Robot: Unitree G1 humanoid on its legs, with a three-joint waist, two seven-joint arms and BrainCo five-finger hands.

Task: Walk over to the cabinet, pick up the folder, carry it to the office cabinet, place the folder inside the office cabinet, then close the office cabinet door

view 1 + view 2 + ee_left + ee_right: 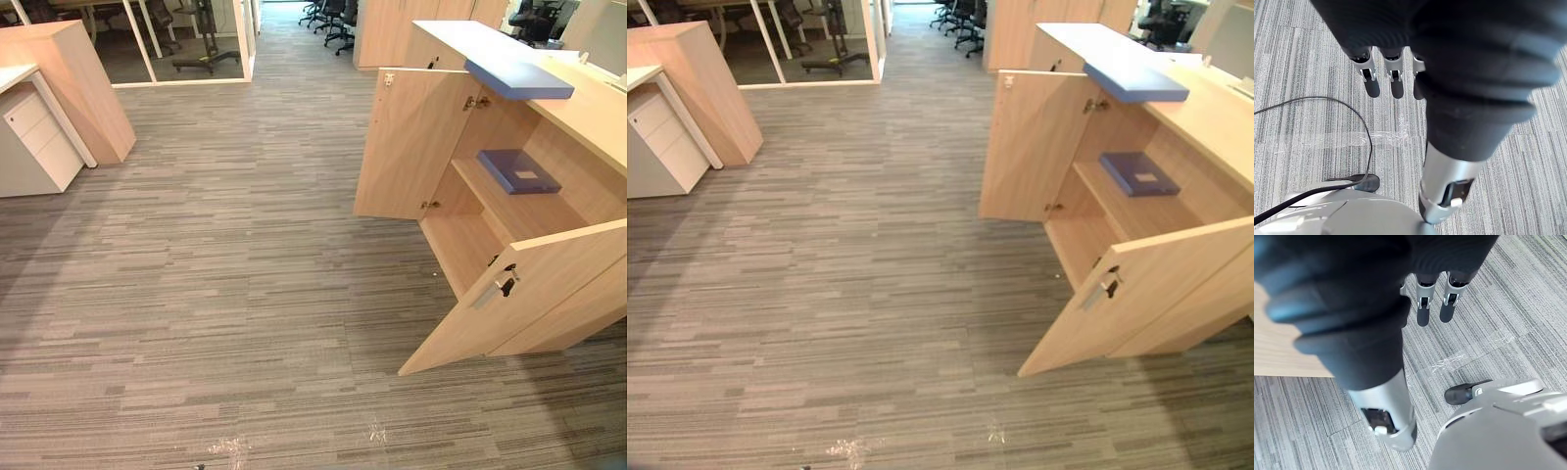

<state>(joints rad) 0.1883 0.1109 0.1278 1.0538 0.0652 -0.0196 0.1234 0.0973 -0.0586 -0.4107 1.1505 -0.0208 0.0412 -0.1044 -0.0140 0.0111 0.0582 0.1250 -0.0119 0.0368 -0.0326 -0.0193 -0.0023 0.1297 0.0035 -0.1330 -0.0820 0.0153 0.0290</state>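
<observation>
A light wooden office cabinet [590, 116] stands at the right with both doors swung open: the far door [411, 142] and the near door [534, 294] reach out over the carpet. A dark blue folder [518, 170] lies flat on the shelf inside. A second, lighter blue folder [517, 78] rests on the cabinet's top, overhanging its front edge. In the left wrist view my left hand [1393, 81] hangs over the carpet, fingers straight, holding nothing. In the right wrist view my right hand [1422, 308] hangs the same way, empty, beside a wooden panel.
At the far left a white drawer unit [34, 142] stands next to a slanted wooden desk panel [78, 83]. A glass partition [196, 44] and office chairs [331, 18] lie at the back. Grey striped carpet spreads between me and the cabinet.
</observation>
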